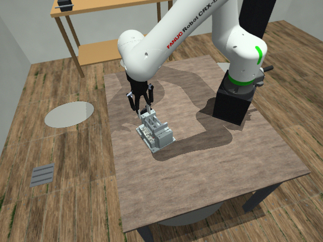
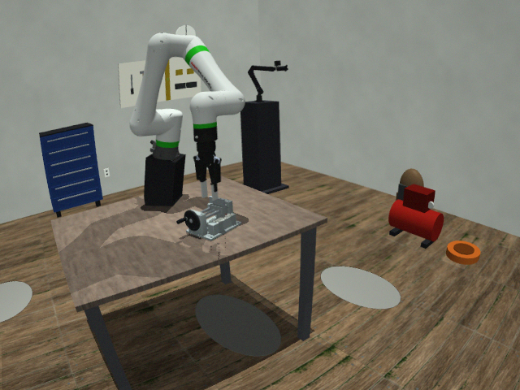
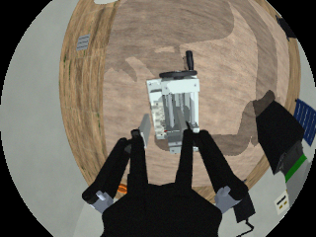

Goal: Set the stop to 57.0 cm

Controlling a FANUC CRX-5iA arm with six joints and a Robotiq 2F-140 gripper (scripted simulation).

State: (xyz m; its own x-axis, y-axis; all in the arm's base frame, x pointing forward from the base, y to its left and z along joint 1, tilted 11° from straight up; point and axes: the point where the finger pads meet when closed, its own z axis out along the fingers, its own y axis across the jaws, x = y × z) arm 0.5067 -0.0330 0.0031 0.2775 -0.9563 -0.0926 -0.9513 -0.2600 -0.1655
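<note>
— Grey metal slide point(image 2: 218, 220) sits near the middle of the table point(image 2: 126, 268). Where's the handwheel?

— Handwheel point(image 2: 192, 219) is the black disc on the end of the slide that faces the front-left table edge in the exterior view. In the wrist view it point(image 3: 190, 61) is at the far end of the slide, away from the fingers.

— And the gripper?

— Gripper point(image 2: 209, 193) hangs pointing straight down over the handwheel's half of the slide, close above it. I can't tell whether the tips touch the metal.

— Holding anything?

— No. The fingers are partly closed, with a clear gap between them, and nothing is in that gap.

— So which step is this?

— I'd judge it as the approach. The handwheel hasn't been grasped, so setting the stop hasn't begun. Any scale on the slide is too small to read, so I can't say where the stop stands now.

— What does the next move need?

— The gripper has to travel a short way to the wheel end, then come in so the fingers straddle the rim or the crank knob. The gap may need widening first. After that it closes, turns the wheel until the stop is at the mark, and releases.
</note>
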